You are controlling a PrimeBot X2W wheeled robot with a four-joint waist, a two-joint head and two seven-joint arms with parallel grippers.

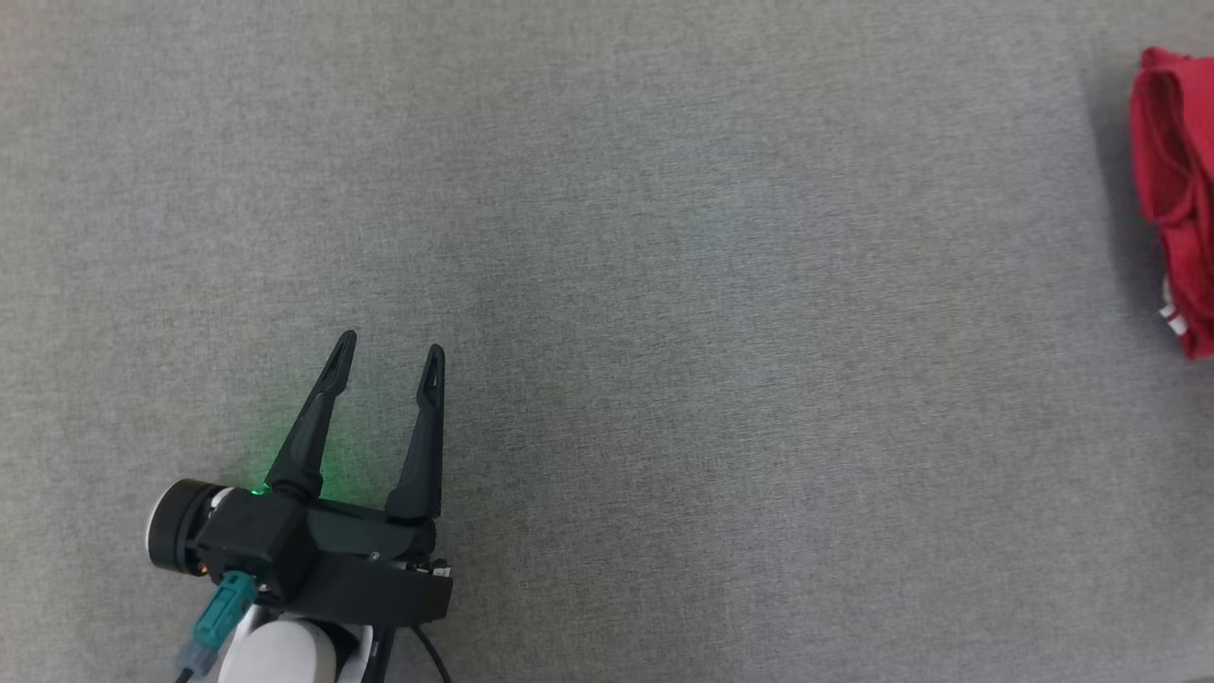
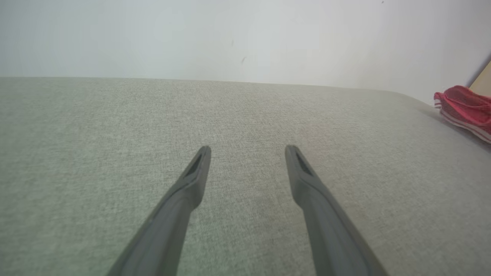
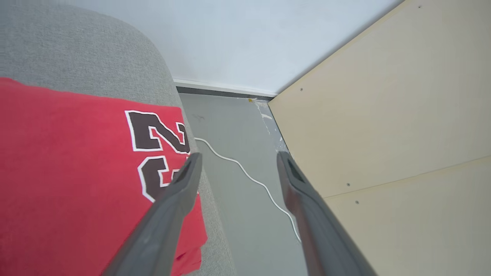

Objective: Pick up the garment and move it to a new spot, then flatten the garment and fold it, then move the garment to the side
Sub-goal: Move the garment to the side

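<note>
The folded red garment (image 1: 1176,190) lies along the grey tabletop's (image 1: 664,285) far right edge, close by the right end effector (image 3: 238,154), spread and empty, while the left end effector (image 1: 390,343), also spread, sits well apart.

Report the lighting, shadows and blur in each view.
Head view: even light, a green glow on the grey surface beside the left gripper, soft shadow left of the red garment. Left wrist view: wall washed out, fingers blurred. Right wrist view: garment print sharp, fingers soft.
</note>
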